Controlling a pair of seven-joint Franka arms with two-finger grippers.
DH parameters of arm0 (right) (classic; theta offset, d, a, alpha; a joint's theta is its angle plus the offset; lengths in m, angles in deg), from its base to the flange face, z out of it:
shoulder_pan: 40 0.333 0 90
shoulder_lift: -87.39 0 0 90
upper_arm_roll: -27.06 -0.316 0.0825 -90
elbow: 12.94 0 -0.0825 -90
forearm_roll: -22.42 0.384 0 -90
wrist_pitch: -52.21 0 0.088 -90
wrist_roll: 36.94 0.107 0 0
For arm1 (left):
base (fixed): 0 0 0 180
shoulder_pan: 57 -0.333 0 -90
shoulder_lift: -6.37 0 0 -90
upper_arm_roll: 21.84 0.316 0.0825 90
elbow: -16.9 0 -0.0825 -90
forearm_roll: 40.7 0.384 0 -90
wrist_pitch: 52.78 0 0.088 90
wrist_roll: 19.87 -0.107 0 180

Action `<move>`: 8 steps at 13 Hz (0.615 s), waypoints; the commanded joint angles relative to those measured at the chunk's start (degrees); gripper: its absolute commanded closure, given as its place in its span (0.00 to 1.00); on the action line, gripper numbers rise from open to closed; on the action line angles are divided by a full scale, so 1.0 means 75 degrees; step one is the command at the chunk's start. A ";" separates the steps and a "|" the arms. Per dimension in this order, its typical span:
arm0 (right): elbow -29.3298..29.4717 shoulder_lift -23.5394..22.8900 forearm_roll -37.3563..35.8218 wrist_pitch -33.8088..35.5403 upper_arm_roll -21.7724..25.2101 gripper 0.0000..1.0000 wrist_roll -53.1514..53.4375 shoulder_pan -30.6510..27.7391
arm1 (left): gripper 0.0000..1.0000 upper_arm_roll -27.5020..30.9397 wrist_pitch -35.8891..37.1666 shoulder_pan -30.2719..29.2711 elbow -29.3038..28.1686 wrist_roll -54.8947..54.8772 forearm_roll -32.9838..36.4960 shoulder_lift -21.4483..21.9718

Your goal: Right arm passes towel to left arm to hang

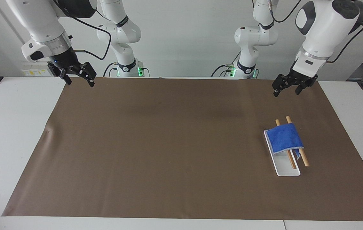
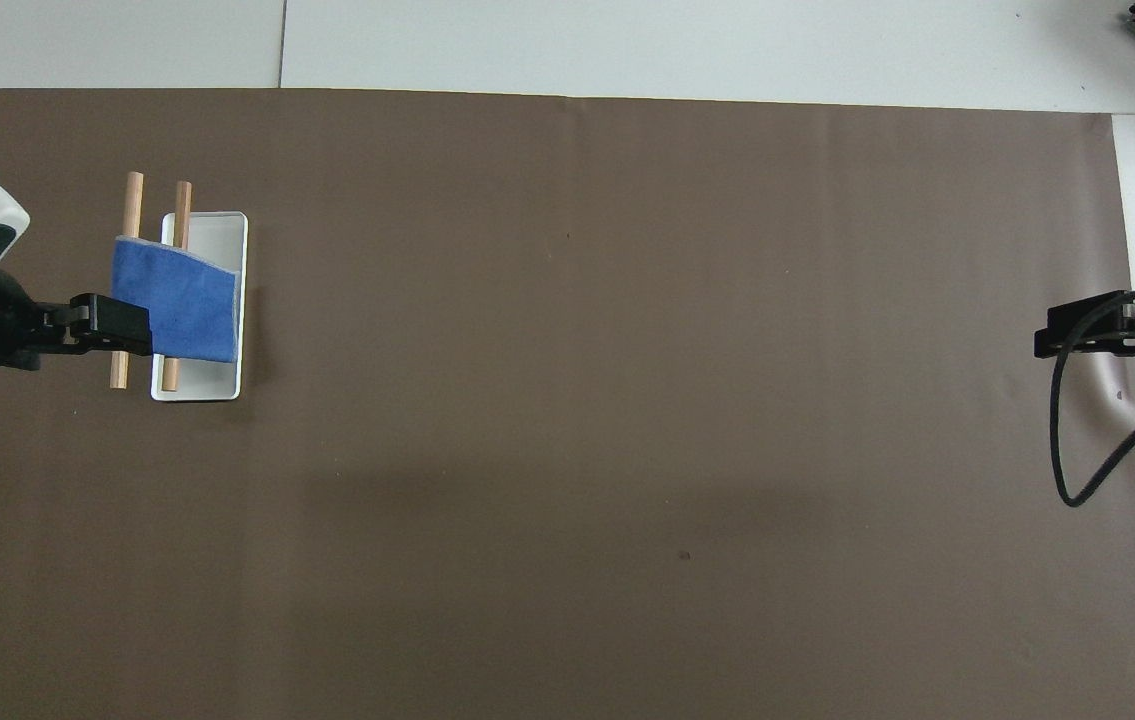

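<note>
The blue towel [image 1: 285,139] hangs draped over two wooden rods [image 1: 305,160] that lie across a white tray [image 1: 287,172] toward the left arm's end of the table. It also shows in the overhead view [image 2: 182,305]. My left gripper [image 1: 286,91] is open and empty, up in the air over the brown mat at the left arm's end, apart from the towel. In the overhead view the left gripper [image 2: 112,336] overlaps the towel's edge. My right gripper [image 1: 79,81] is open and empty, waiting over the mat's edge at the right arm's end; it also shows in the overhead view [image 2: 1107,338].
A brown mat [image 1: 168,143] covers most of the white table [image 1: 11,134]. The rods [image 2: 133,195] stick out past the tray [image 2: 217,388] on its side away from the robots. A black cable [image 2: 1067,450] loops from the right wrist.
</note>
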 commanded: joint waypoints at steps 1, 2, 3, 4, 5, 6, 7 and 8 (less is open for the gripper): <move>-0.0206 0.0195 -0.0125 -0.0022 -0.0086 0.00 -0.0230 -0.0031 | 0.00 -0.0062 0.0580 -0.0083 0.0901 -0.0281 0.0213 -0.0372; -0.0206 0.0195 -0.0125 -0.0022 -0.0097 0.00 -0.0218 -0.0031 | 0.00 -0.0062 0.0639 -0.0072 0.0960 -0.0270 0.0213 -0.0360; -0.0206 0.0195 -0.0125 -0.0022 -0.0098 0.00 -0.0195 -0.0031 | 0.00 -0.0062 0.0535 -0.0095 0.0891 -0.0235 0.0178 -0.0291; -0.0206 0.0195 -0.0125 -0.0022 -0.0098 0.00 -0.0171 -0.0031 | 0.00 -0.0050 0.0522 -0.0095 0.0855 -0.0200 0.0178 -0.0255; -0.0206 0.0195 -0.0125 -0.0022 -0.0098 0.00 -0.0159 -0.0042 | 0.00 -0.0050 0.0522 -0.0142 0.0820 -0.0223 0.0178 -0.0243; -0.0206 0.0195 -0.0125 -0.0022 -0.0098 0.00 -0.0159 -0.0042 | 0.00 -0.0050 0.0511 -0.0177 0.0797 -0.0234 0.0178 -0.0220; -0.0206 0.0195 -0.0125 -0.0022 -0.0098 0.00 -0.0148 -0.0042 | 0.00 -0.0050 0.0476 -0.0200 0.0785 -0.0235 0.0178 -0.0220; -0.0217 0.0195 -0.0125 -0.0033 -0.0098 0.00 -0.0148 -0.0042 | 0.00 -0.0039 0.0475 -0.0293 0.0796 -0.0269 0.0178 -0.0220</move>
